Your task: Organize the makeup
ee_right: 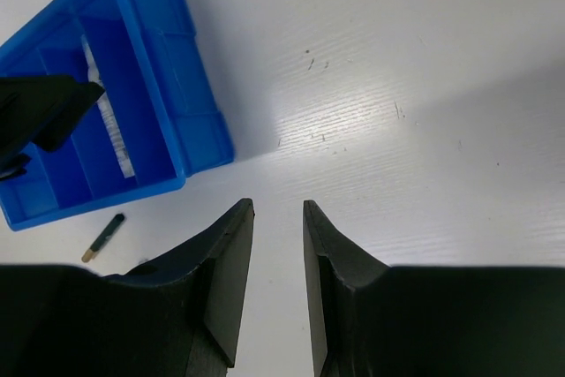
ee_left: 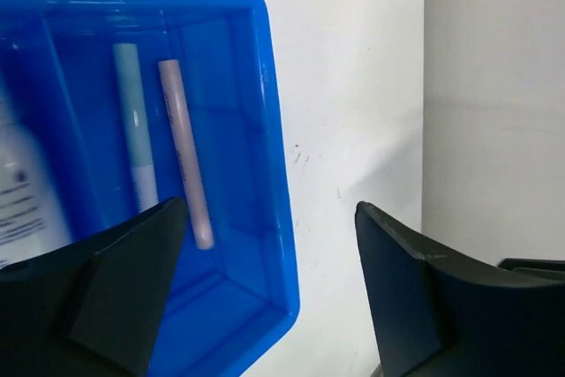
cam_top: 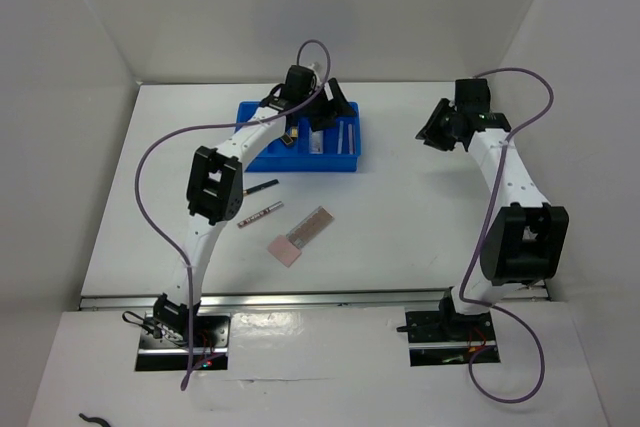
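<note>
Makeup part sorted: two pencils (ee_left: 181,152) lie in my blue tray (cam_top: 350,159), my left gripper (ee_left: 269,293) wide open and empty above it, right gripper (ee_right: 278,284) nearly closed, empty; two pencils (cam_top: 260,214), palette (cam_top: 302,234) left on table (cam_top: 400,217)

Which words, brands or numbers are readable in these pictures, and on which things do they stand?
No text can be read.
White tube in the tray: dark print, too blurred to read.
Pink pencil: faint marks, too small to read.
Pencil on the table: pattern or print, too small to tell.
Flat palette: no label shows.
</note>
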Tool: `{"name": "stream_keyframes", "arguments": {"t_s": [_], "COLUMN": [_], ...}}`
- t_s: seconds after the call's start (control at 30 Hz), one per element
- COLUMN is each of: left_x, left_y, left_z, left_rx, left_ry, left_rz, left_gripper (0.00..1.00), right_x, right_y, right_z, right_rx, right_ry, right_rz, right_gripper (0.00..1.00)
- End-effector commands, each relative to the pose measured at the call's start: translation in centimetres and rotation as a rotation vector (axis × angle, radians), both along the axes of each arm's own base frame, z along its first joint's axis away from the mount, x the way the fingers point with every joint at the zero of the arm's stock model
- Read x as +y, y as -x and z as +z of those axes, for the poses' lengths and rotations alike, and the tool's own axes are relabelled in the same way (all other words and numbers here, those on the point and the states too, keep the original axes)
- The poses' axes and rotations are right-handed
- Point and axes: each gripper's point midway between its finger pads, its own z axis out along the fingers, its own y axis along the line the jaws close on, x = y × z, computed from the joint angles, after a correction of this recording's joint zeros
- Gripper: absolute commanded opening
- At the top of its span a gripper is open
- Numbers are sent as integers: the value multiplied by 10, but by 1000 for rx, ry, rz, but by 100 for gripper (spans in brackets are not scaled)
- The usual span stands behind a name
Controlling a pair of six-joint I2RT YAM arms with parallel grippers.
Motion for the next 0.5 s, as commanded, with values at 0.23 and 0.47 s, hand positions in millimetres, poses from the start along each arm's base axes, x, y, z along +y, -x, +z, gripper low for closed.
{"name": "stream_keyframes", "arguments": {"t_s": [0.23, 0.47], "left_x": [79, 189], "left_y": [68, 182], "left_z": [78, -1], "left_rx": [-278, -83], "left_ry": [-379, -781], "left_rz": [-59, -26], "left_gripper": [80, 76], "right_x": [-5, -3], "right_y": [16, 26], "right_z": [35, 36], "right_rx": [-85, -92], "right_ry": [43, 33], "right_rz": [11, 38], "right_gripper": [37, 38]}}
